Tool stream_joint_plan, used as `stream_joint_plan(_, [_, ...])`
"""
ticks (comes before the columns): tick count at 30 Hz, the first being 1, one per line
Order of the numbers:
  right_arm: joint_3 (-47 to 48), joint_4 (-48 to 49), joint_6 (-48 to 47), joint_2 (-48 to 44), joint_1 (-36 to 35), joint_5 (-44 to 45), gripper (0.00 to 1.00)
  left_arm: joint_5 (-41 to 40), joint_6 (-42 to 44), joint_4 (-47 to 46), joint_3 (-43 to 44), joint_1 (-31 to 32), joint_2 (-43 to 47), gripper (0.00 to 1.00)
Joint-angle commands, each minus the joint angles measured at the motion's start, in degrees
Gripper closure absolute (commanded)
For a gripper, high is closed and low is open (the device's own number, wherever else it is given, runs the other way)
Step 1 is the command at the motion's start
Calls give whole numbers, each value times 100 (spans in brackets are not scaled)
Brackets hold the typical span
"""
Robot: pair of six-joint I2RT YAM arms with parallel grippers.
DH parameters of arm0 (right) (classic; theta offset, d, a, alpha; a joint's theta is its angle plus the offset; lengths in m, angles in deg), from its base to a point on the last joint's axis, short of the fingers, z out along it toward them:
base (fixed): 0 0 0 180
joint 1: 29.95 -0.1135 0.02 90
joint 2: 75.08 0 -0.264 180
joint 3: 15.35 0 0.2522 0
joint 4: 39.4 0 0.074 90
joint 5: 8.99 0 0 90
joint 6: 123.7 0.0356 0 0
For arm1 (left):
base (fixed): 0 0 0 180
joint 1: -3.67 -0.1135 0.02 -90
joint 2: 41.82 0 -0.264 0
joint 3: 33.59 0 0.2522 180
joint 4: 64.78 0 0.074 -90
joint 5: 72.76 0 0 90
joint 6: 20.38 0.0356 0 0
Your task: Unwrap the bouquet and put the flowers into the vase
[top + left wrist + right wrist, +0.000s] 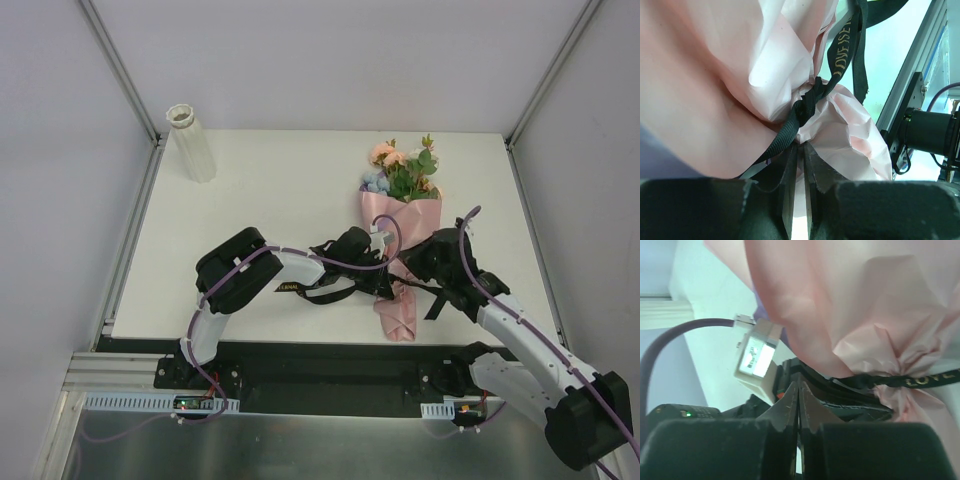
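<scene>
**Q:** Where was the bouquet (400,230) located?

**A:** It was laid on the white table (280,190), right of centre. It was wrapped in pink paper and tied with the black ribbon (845,45). The flowers (405,170) were pointed at the far edge.

**Q:** How were the 2 grippers set?

**A:** The left gripper (801,147) was nearly closed at the knot, with 1 thin slit left. Whether a strand was pinched could not be determined. The right gripper (799,382) was pressed fully together above the ribbon.

**Q:** And the vase (192,145)?

**A:** It was stood upright at the far left, well apart from the bouquet.
</scene>
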Motion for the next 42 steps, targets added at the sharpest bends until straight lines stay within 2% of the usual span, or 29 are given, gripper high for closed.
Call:
stream_joint_plan(1, [535, -1206, -569, -1, 24, 383, 88, -273, 223, 526, -186, 92, -216, 90])
stream_joint_plan(2, [580, -1575, -744, 87, 42, 358, 79, -273, 223, 491, -204, 92, -198, 90])
stream_joint_plan(4, [432, -1535, -912, 114, 120, 0, 67, -265, 206, 465, -213, 92, -189, 90])
stream_joint_plan(6, [151, -896, -1105, 53, 182, -352, 64, -265, 206, 447, -222, 92, -181, 90])
stream_joint_plan(7, [-51, -710, -1115, 35, 183, -485, 59, -256, 206, 438, -222, 92, -189, 90])
stream_joint_plan(12, [-149, -585, -1027, 386, 253, -495, 58, -247, 206, 350, -310, 92, -128, 90])
stream_joint_plan(14, [-175, -490, -930, 622, 305, -775, 59, -247, 206, 342, -301, 100, -119, 90])
stream_joint_plan(21, [-167, -146, -772, 1168, 341, -882, 70, -247, 206, 341, -301, 127, -110, 90])
stream_joint_plan(31, [-245, 634, -912, 1748, 332, -1030, 69, -212, 206, 341, -222, 127, -163, 90])
stream_joint_plan(36, [-649, 1531, -869, 1626, 332, -1058, 70, -203, 206, 368, -213, 127, -181, 90])
stream_joint_plan(42, [-1265, 2665, -1062, 880, 349, -838, 72, -238, 206, 412, -178, 127, -207, 90])
